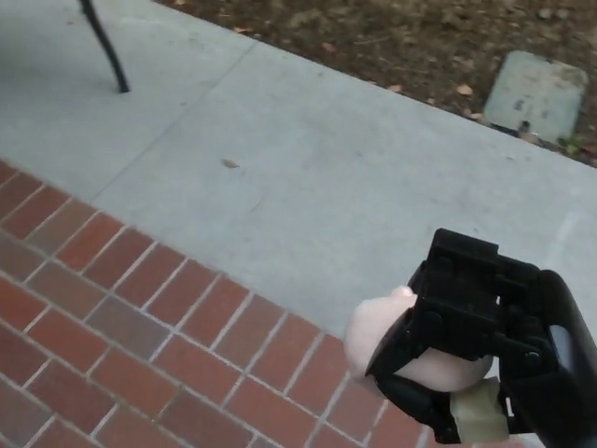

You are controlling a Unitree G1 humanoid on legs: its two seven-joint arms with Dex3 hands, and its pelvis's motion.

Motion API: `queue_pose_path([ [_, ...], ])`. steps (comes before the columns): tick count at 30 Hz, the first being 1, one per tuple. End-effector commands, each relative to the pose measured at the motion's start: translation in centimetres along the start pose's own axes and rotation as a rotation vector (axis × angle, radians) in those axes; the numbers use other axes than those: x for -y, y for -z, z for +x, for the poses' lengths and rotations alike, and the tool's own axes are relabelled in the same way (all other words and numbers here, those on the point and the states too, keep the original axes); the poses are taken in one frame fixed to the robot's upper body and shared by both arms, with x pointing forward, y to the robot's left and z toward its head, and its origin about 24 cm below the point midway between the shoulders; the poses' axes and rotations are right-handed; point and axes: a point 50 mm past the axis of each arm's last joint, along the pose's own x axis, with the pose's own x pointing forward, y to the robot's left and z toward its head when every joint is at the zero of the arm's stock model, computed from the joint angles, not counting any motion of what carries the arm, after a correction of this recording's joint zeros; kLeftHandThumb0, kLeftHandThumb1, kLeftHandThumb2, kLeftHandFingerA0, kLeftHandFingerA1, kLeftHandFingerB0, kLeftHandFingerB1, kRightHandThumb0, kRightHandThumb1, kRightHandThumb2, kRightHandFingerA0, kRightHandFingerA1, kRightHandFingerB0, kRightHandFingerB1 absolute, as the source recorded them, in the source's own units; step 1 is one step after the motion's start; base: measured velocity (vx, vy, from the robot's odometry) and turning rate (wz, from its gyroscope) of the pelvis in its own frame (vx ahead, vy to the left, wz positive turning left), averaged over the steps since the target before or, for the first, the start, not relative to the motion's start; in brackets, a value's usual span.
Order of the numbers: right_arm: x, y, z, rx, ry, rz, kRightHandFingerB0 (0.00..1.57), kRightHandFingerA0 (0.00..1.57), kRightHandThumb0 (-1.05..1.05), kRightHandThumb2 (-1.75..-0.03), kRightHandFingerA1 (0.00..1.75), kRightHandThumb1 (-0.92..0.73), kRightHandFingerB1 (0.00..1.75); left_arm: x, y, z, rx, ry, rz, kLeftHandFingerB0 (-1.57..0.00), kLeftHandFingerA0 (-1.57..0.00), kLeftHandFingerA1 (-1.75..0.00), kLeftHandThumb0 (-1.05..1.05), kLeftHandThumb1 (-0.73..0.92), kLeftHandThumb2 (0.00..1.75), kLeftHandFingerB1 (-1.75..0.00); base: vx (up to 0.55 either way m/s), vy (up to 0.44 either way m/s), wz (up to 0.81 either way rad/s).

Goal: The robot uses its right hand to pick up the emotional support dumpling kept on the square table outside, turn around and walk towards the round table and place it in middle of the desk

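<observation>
Right hand [485, 341]: matte black, blocky housing with angular, boxy knuckle segments and thick jointed fingers [410, 350]. One pale cream pad at the 6 o'clock underside. Smooth, rounded black forearm casing toward 4 o'clock.

Outdoor setting, likely a patio or yard edge. Ground is paved in red brick [121, 327] laid in a running pattern at lower left, bordered by a wide grey concrete walkway [308, 159] with scored joints. Beyond the concrete, bare soil [392, 37] scattered with dry leaves is seen, and a flat square cover [536, 93] is set in it. A thin black furniture leg [104, 47] is planted on the concrete.
</observation>
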Motion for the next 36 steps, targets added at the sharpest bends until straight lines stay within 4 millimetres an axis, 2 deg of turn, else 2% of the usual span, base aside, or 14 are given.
queue_pose_path([
  [1,-0.1,0.2,-0.4,-0.02,-0.035,-0.008,0.77,0.87,-0.05,-1.23,1.75,-0.54,1.54,-0.2,-0.4,0.0,0.04,-0.004,-0.023,-0.85,-0.82,-0.87,-0.2,0.59,0.62,-0.71,0.13,-0.005,1.13],
  [9,-0.2,0.4,-0.3,-0.021,-0.047,-0.014,0.75,0.86,-0.07,-1.19,1.75,-0.57,1.54,-0.2,-0.2,-0.1,0.033,-0.001,-0.009,-0.84,-0.81,-0.85,-0.18,0.61,0.6,-0.69,0.11,-0.062,1.23],
  [18,-0.2,0.7,-0.1,-0.018,-0.047,-0.014,0.76,0.89,-0.07,-1.2,1.73,-0.57,1.54,-0.2,-0.3,0.0,0.04,-0.001,-0.03,-0.86,-0.83,-0.91,-0.16,0.57,0.66,-0.73,0.04,-0.07,1.01],
  [19,-0.2,0.7,0.0,-0.019,-0.051,-0.017,0.77,0.89,-0.07,-1.19,1.72,-0.58,1.52,-0.2,-0.3,0.0,0.039,-0.003,-0.034,-0.87,-0.84,-0.87,-0.2,0.59,0.6,-0.71,0.01,-0.027,1.04],
  [24,-0.2,0.9,0.0,-0.017,-0.06,-0.026,0.79,0.88,-0.07,-1.19,1.7,-0.57,1.48,-0.1,-0.4,0.0,0.037,-0.002,-0.033,-0.86,-0.83,-0.85,-0.2,0.58,0.6,-0.71,0.05,0.057,0.84],
  [25,-0.1,1.0,0.0,-0.022,-0.068,-0.033,0.72,0.86,-0.08,-1.18,1.74,-0.57,1.56,-0.1,-0.5,0.1,0.037,-0.001,-0.025,-0.84,-0.82,-0.88,-0.21,0.61,0.6,-0.68,0.12,0.111,0.92],
  [29,0.0,1.1,0.1,-0.031,-0.08,-0.045,0.72,0.86,-0.08,-1.18,1.74,-0.57,1.56,0.0,-0.7,0.2,0.036,0.0,-0.013,-0.84,-0.82,-0.88,-0.21,0.61,0.6,-0.68,0.11,0.103,0.63],
  [30,0.0,1.3,0.1,-0.033,-0.08,-0.049,0.77,0.87,-0.09,-1.14,1.69,-0.59,1.46,-0.1,-0.7,0.2,0.038,-0.003,-0.001,-0.84,-0.82,-0.87,-0.24,0.61,0.57,-0.66,0.1,0.086,0.65],
  [33,0.1,1.6,0.2,-0.036,-0.08,-0.055,0.77,0.87,-0.09,-1.14,1.69,-0.59,1.46,-0.1,-0.8,0.2,0.042,-0.009,0.018,-0.84,-0.82,-0.87,-0.24,0.61,0.57,-0.66,0.1,0.055,0.71],
  [34,0.2,1.8,0.3,-0.047,-0.085,-0.057,0.78,0.88,-0.12,-1.14,1.66,-0.6,1.4,-0.1,-0.9,0.2,0.038,-0.01,0.012,-0.81,-0.8,-0.85,-0.27,0.44,0.86,-0.78,0.1,0.03,0.59],
  [36,0.2,1.8,0.4,-0.051,-0.087,-0.058,0.78,0.88,-0.12,-1.14,1.66,-0.6,1.4,-0.1,-0.9,0.3,0.037,-0.01,0.01,-0.81,-0.8,-0.85,-0.27,0.44,0.86,-0.78,0.0,-0.208,0.79],
])
